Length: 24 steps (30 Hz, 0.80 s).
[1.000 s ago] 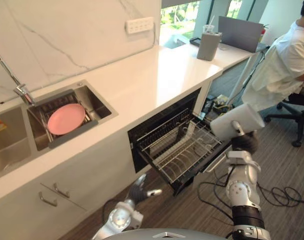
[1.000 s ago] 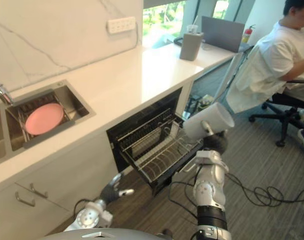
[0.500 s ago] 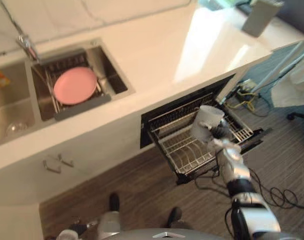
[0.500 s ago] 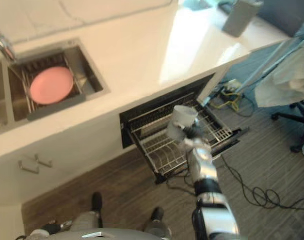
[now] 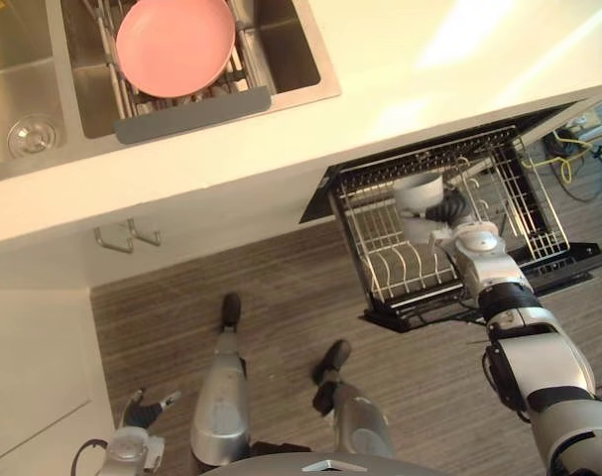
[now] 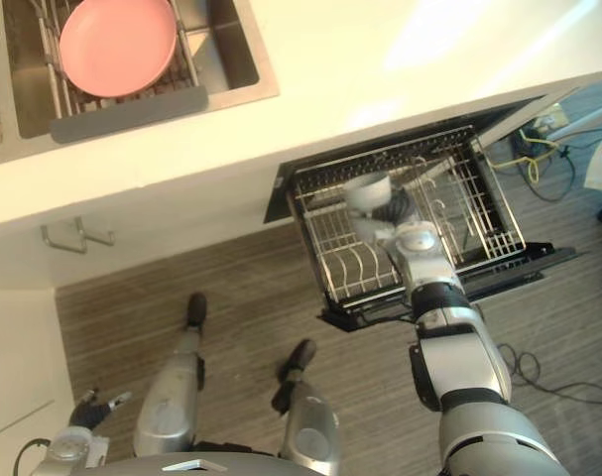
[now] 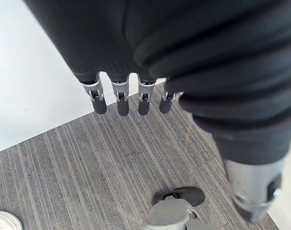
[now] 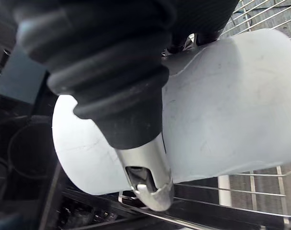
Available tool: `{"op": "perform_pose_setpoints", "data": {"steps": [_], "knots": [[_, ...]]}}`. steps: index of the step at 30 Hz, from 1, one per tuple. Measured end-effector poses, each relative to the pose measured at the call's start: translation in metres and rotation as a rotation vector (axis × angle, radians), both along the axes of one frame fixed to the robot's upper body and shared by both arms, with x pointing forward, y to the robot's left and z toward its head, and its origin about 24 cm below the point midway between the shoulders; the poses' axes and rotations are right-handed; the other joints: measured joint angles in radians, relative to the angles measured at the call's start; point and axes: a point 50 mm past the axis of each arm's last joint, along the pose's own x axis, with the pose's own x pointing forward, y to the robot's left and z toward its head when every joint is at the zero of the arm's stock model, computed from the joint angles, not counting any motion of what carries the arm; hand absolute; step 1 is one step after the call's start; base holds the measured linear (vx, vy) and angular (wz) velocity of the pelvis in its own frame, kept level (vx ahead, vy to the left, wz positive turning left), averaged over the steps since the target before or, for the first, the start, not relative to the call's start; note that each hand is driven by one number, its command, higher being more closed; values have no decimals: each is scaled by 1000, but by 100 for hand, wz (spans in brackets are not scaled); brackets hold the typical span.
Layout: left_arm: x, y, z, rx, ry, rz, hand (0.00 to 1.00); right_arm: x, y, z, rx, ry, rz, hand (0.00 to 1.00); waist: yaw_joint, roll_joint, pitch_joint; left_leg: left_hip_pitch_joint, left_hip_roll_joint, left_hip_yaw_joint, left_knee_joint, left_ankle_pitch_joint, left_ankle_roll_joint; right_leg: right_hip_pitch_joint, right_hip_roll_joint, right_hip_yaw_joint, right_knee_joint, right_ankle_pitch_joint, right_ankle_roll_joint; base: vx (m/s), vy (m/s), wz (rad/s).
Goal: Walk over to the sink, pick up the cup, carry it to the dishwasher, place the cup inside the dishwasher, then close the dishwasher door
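Observation:
A white cup lies tilted over the back part of the dishwasher's pulled-out wire rack, close above its wires. My right hand is shut on it; in the right wrist view the thumb curls across the cup's side. I cannot tell whether the cup rests on the wires. The dark dishwasher door hangs open under the rack. Low at my left side, my left hand hangs open above the striped floor, its fingers straight and holding nothing.
A pink plate stands in a drying rack in the steel sink. The white counter runs above the dishwasher. Cabinet handles stick out below the sink. Yellow cables lie past the rack.
The camera has tipped down towards the floor and the dishwasher. My right hand has carried the cup from above the rack's front down into the back of the rack.

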Motion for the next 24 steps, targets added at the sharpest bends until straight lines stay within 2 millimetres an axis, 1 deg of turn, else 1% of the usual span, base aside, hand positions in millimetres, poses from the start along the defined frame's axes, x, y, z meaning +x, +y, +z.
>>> {"op": "perform_pose_setpoints", "data": {"steps": [4, 6, 8, 9, 10, 12, 13, 14, 17, 18, 19, 21, 22, 24], "knots": [[9, -5, 1, 0, -15, -20, 0, 1, 1, -5, -24, 52, -6, 100, 8, 4, 8, -33, 0, -12, 0, 10, 4, -31, 0, -1, 7, -3, -2, -28, -29, 5], [16, -8, 3, -5, -28, -34, 0, 3, -2, -2, -26, 58, -25, 100, 9, 16, 24, -46, -1, -24, 0, 17, 5, -41, -1, -3, 20, -8, 1, -36, -24, 12], [23, -13, 4, -10, -45, -60, 0, 5, -5, 0, -21, 73, -47, 100, 18, 30, 37, -61, -1, -27, 0, 18, 2, -66, -8, -3, 48, -17, 6, -50, -28, 7], [25, -19, 4, -13, -63, -87, 0, 6, -7, 2, -20, 78, -66, 100, 21, 44, 45, -74, -5, -32, 0, 21, 2, -83, -15, -4, 66, -24, 7, -34, -30, 7], [26, -20, 4, -12, -69, -96, 0, 6, -8, 2, -20, 77, -70, 100, 22, 49, 48, -78, -6, -34, 0, 23, 3, -87, -17, -5, 71, -25, 8, -25, -29, 9], [31, -28, 5, -16, -96, -120, 0, 7, -10, 5, -21, 76, -90, 100, 28, 71, 59, -94, -13, -46, 5, 31, 8, -103, -28, -10, 87, -30, 10, -18, -28, 11], [32, -30, 5, -20, -100, -126, 0, 8, -10, 5, -21, 71, -97, 100, 28, 78, 63, -97, -17, -49, 6, 33, 10, -105, -32, -14, 93, -33, 11, -10, -21, 17], [35, -35, 5, -26, -105, -144, 0, 8, -14, 8, -28, 62, -127, 100, 28, 89, 69, -99, -23, -55, 6, 35, 12, -106, -39, -20, 102, -38, 13, -17, -14, 16], [37, -39, 5, -36, -110, -153, 0, 12, -15, 20, -14, 29, -151, 100, 29, 94, 70, -112, -31, -61, 6, 36, 14, -123, -52, -24, 121, -47, 16, -22, -27, 10], [37, -42, 4, -42, -110, -161, 0, 14, -15, 27, 5, 6, -162, 100, 31, 101, 73, -116, -34, -66, 6, 37, 15, -127, -57, -28, 130, -52, 18, -18, -36, 9], [37, -43, 4, -44, -110, -162, 0, 15, -16, 28, 8, 4, -165, 100, 31, 103, 74, -116, -35, -67, 6, 37, 15, -127, -58, -29, 132, -54, 18, -28, -47, 8], [37, -49, 3, -57, -107, -177, 0, 16, -20, 37, 18, -8, -183, 100, 36, 119, 79, -116, -37, -68, 6, 38, 15, -132, -66, -29, 148, -61, 20, -28, -44, 5], [37, -50, 2, -60, -107, -177, 0, 17, -20, 42, 28, -18, -183, 0, 36, 123, 80, -117, -38, -68, 6, 38, 16, -135, -68, -28, 153, -64, 20, -24, -34, 2], [37, -51, 2, -61, -110, -176, 0, 19, -19, 47, 51, -34, -182, 0, 36, 127, 81, -118, -40, -70, 6, 39, 15, -141, -71, -28, 167, -74, 19, -28, -43, 3]]}}
